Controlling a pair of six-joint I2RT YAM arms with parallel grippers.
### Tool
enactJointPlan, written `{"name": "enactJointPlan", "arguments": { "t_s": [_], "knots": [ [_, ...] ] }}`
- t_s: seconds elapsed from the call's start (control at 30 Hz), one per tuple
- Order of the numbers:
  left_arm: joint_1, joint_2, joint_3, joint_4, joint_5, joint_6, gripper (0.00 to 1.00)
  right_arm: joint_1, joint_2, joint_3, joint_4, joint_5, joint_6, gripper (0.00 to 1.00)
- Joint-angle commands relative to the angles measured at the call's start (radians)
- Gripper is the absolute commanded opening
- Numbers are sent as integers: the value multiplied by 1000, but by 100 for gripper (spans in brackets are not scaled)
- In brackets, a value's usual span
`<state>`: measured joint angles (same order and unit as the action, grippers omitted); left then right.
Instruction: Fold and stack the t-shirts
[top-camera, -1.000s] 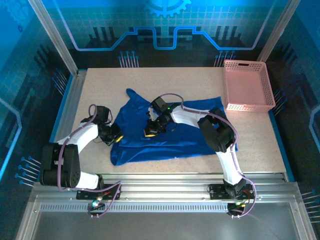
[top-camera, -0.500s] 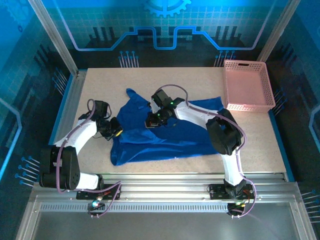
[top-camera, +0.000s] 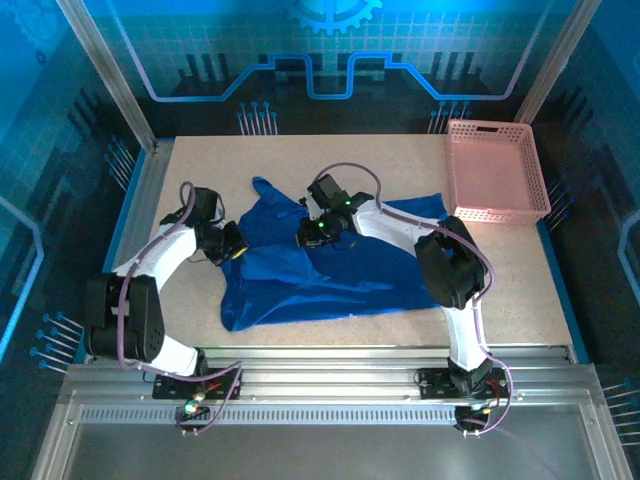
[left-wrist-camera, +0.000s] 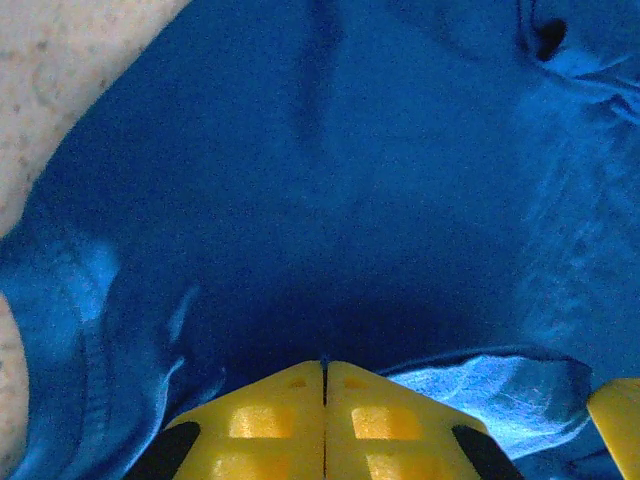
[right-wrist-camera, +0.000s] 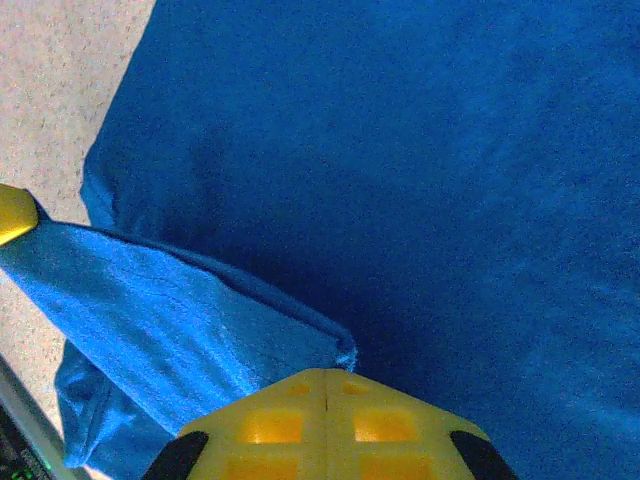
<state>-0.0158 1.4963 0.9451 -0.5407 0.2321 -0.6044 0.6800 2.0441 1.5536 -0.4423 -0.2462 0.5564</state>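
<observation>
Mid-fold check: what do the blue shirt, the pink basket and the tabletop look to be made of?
The t-shirt: soft matte knit, probably cotton; it drapes and creases, with a stitched hem. The pink basket: rigid plastic, by its moulded lattice walls. The tabletop: matte speckled beige, perhaps laminate or composite; the look leaves it open.

Your table (top-camera: 300, 160) is a pale, speckled board. One royal-blue t-shirt (top-camera: 330, 285) lies rumpled across its middle, with a point of cloth reaching toward the far side. A pink lattice basket (top-camera: 498, 214) sits at the far right corner, with the shirt's far right corner just beside it.
</observation>
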Motion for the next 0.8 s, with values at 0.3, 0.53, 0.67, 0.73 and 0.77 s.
{"name": "enactJointPlan", "arguments": {
  "t_s": [0.3, 0.53, 0.67, 0.73, 0.77],
  "knots": [
    [2, 165, 111, 99, -35, 123, 12, -13, 86, 55, 37, 142, -47, 0],
    [-1, 259, 132, 126, -82, 126, 31, -14, 142, 80, -6, 222, -22, 3],
    [-3, 255, 162, 105, -132, 86, 52, -22, 120, 74, -29, 285, -6, 25],
    [-3, 222, 190, 48, -169, 57, 59, -26, 83, 62, -50, 303, -14, 50],
    [-6, 194, 198, 20, -177, 44, 61, -28, 63, 62, -82, 329, -16, 57]
  ]
}}
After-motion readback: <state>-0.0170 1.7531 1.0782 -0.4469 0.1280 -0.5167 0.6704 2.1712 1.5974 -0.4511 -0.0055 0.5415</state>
